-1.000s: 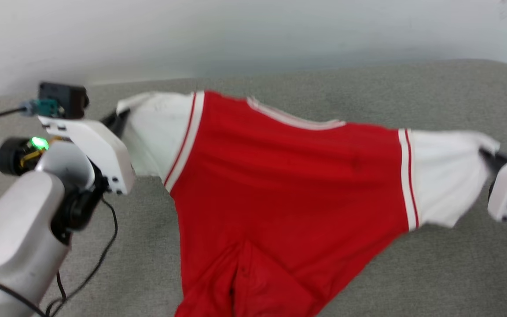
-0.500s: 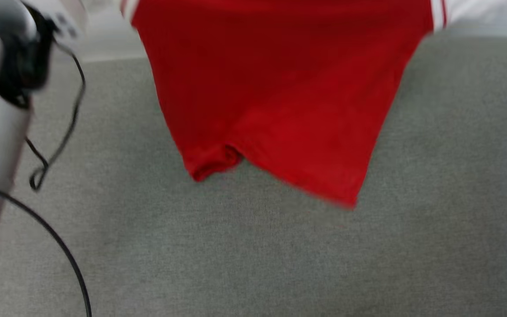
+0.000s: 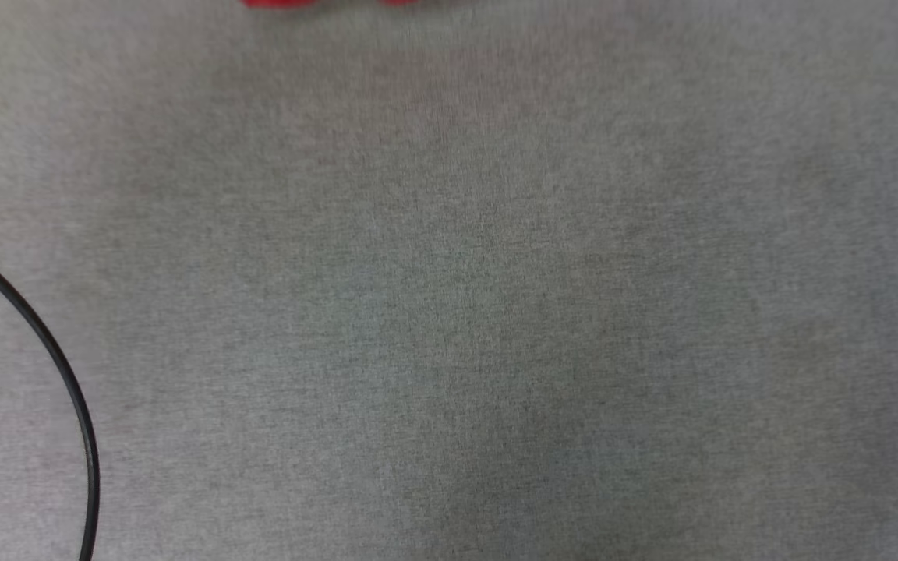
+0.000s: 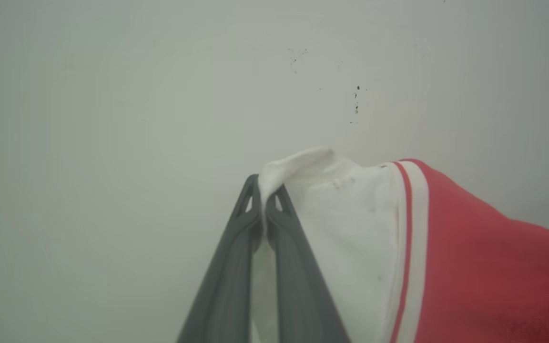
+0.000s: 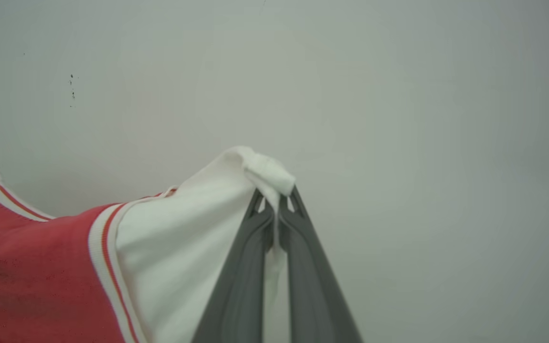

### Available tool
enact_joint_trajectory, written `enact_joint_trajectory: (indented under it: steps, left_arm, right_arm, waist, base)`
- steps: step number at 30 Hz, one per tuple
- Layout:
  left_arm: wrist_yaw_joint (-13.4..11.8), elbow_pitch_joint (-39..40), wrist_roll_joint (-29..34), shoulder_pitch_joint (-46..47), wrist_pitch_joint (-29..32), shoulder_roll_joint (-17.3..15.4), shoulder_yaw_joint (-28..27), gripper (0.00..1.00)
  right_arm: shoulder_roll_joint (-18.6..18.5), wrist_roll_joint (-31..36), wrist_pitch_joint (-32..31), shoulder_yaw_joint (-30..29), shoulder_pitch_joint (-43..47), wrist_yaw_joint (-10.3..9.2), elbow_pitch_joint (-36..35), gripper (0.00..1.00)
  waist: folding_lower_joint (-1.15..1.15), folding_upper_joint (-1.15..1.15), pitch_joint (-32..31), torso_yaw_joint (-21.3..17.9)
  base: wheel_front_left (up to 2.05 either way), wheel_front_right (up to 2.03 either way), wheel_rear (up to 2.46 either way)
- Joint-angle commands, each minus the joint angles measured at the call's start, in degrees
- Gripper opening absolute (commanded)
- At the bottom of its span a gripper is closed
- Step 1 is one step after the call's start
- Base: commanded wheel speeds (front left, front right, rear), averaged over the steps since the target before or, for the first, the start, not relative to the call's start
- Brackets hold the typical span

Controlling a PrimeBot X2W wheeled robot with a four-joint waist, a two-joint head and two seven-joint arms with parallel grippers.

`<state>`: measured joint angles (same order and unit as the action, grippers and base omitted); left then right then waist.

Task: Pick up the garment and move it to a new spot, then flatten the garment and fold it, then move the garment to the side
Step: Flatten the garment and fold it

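Currently the grey cloth-covered surface [image 3: 449, 312] spreads wide under the head camera; a pale wall [image 4: 112, 95] stands behind both arms; the garment [image 4: 470, 267] hangs stretched between the arms, with a red sliver of it at the far edge of the head view; whether its hem touches the surface, cannot tell. At the left, the left gripper [image 4: 266, 190] is clenched on the tip of one white sleeve [image 4: 341, 224]; at the right, the right gripper [image 5: 277, 195] is clenched on the tip of the other sleeve [image 5: 184, 238].

Judgement: pick-up done; carry to a new spot in hand; laying down, flattening, folding and the shift aside are left.

Head view supplies the landing area and a black cable [image 3: 67, 366] curving at near left; wrist views add the two pinches, the striped sleeve edges and dark specks [image 4: 356, 102] on the wall.
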<state>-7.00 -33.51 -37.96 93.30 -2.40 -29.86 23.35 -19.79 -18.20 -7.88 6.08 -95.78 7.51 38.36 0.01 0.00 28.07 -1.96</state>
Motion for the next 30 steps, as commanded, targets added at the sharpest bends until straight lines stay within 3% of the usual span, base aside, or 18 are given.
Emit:
enact_joint_trajectory:
  steps: [1,13,18,24,30]
  left_arm:
    - [0.3,-1.0,0.2,0.9,-0.6,0.4,-0.2,0.0]
    - [5.1,-13.3,-1.3,3.7,-3.9,3.8,1.0,0.0]
    - [10.0,-21.3,-3.1,-8.1,-9.7,6.4,2.1,0.0]
    - [12.1,-22.2,-5.5,-24.4,-12.4,7.6,1.3,0.0]
    - [12.4,-18.6,-7.8,-41.0,-12.8,7.3,-0.6,0.0]
  right_arm:
    - [0.4,-0.2,1.1,0.7,-1.3,-0.04,1.2,0.0]
    - [2.4,-3.8,7.5,9.6,-6.4,-0.04,12.1,0.0]
    - [3.0,-11.3,9.7,18.3,6.7,-0.04,17.3,0.0]
    - [3.2,-17.6,10.1,24.1,23.8,-0.04,16.2,0.0]
    - [2.1,-21.5,9.4,28.2,39.7,-0.04,12.5,0.0]
  waist:
    - [-0.01,0.0,3.7,-0.2]
    - [-0.01,0.0,8.9,0.2]
    - [-0.01,0.0,2.9,0.9]
    - [-0.01,0.0,-6.4,1.2]
    - [-0.01,0.0,-13.5,1.0]
  base:
    - [0.0,0.0,0.0]
    - [0.0,0.0,0.0]
    - [0.0,0.0,0.0]
    - [0.0,0.0,0.0]
    - [0.0,0.0,0.0]
